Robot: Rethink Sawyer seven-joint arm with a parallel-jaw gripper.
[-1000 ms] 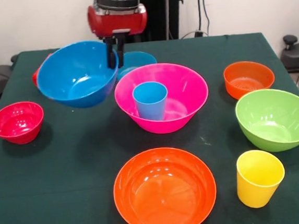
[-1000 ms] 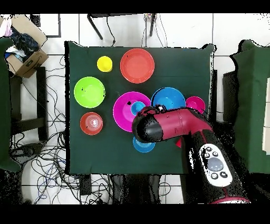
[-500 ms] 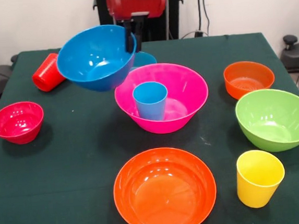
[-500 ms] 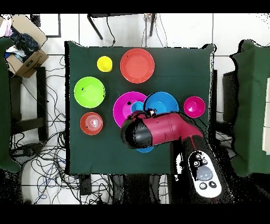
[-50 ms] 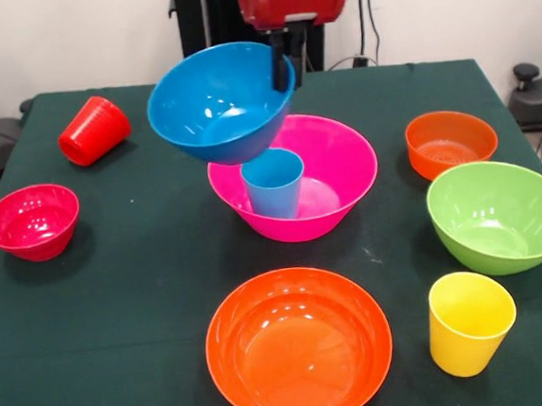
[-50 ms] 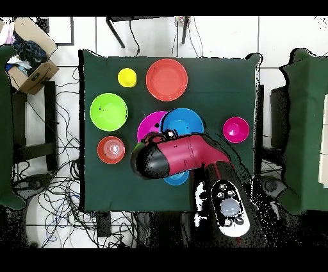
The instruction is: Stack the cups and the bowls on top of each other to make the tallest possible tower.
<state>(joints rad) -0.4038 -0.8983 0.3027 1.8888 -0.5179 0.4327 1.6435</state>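
- gripper (image 5: 283, 69) clamped on the rim of the large blue bowl (image 5: 219, 101) — bowl is in the air, tilted, mouth facing the camera, nothing in it
- large blue bowl hangs over the left part of the large pink bowl (image 5: 321, 175), partly overlapping it in the overhead view
- large pink bowl sits mid-table, holds the light blue cup (image 5: 272, 182) upright inside — that is the tower so far
- large orange bowl (image 5: 299, 345) near front edge, empty
- large green bowl (image 5: 500, 213) at right, empty; yellow cup (image 5: 469, 322) just in front of it, upright, empty
- small orange bowl (image 5: 450, 142) behind the green one, empty
- small red bowl (image 5: 31, 220) at left, empty
- red cup (image 5: 93, 129) lying on its side, far left
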